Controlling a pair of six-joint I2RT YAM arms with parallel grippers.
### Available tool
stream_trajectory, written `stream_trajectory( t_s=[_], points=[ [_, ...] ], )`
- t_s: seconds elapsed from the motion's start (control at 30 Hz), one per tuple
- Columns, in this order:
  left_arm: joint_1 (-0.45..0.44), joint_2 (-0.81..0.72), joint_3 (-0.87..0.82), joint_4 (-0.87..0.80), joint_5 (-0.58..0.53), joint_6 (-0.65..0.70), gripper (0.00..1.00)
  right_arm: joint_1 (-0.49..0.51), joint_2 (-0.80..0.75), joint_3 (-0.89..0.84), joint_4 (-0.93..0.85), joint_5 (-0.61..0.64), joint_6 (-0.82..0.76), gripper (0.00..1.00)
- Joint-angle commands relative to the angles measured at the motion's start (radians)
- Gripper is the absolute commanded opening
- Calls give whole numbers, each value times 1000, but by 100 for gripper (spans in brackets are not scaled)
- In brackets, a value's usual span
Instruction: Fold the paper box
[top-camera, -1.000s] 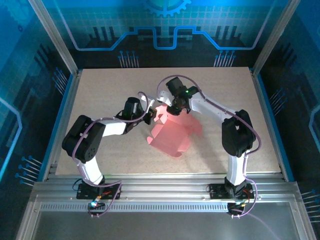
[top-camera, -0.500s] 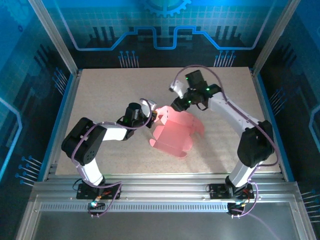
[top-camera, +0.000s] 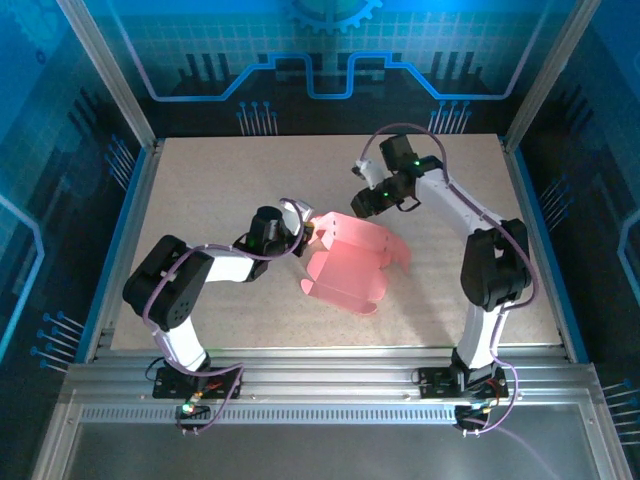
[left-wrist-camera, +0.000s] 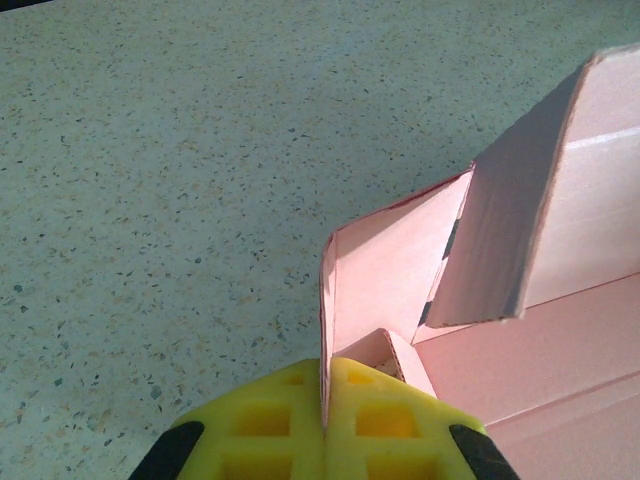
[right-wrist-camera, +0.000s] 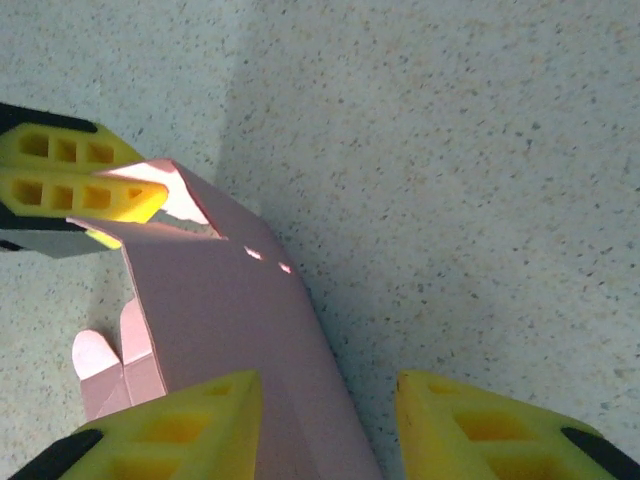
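Observation:
The pink paper box lies half-formed in the middle of the table, its walls and flaps partly raised. My left gripper is shut on an upright flap at the box's left end; in the left wrist view the thin card edge sits pinched between the yellow fingers of that gripper, with the paper box spreading to the right. My right gripper hovers just beyond the box's far wall. It is open, with the sloping pink wall of the paper box under its left finger.
The speckled table is bounded by aluminium rails and blue side walls. In the right wrist view the left gripper's yellow fingers show at the upper left, holding the box's corner. Bare tabletop lies to the right of the box.
The right gripper has drawn back from the box's top towards the far right. The left gripper has kept its grip on the flap.

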Motion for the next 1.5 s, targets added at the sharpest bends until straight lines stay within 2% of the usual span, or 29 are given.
stream_trajectory(
  t_s=[0.0,0.43,0.7,0.93,1.07,1.13,1.27,1.47],
  points=[
    [-6,-12,-10,-34,-13,16,0,4,12,37,-63,-55,-24,41],
    [-8,-11,-5,-35,-4,8,0,33,44,39,-85,-23,-51,38],
    [-8,-18,-2,-42,-1,7,0,62,76,52,-114,48,-88,42],
    [-7,-25,-5,-48,8,3,3,78,104,76,-132,80,-100,39],
    [-8,-33,-10,-48,12,2,11,78,111,79,-136,73,-108,38],
    [-8,-35,-15,-42,21,2,23,78,115,76,-136,73,-109,38],
    [-8,-38,-23,-18,47,-12,38,75,124,74,-136,70,-112,38],
    [-8,-65,-44,6,70,-29,51,76,128,74,-132,77,-109,38]
  ],
)
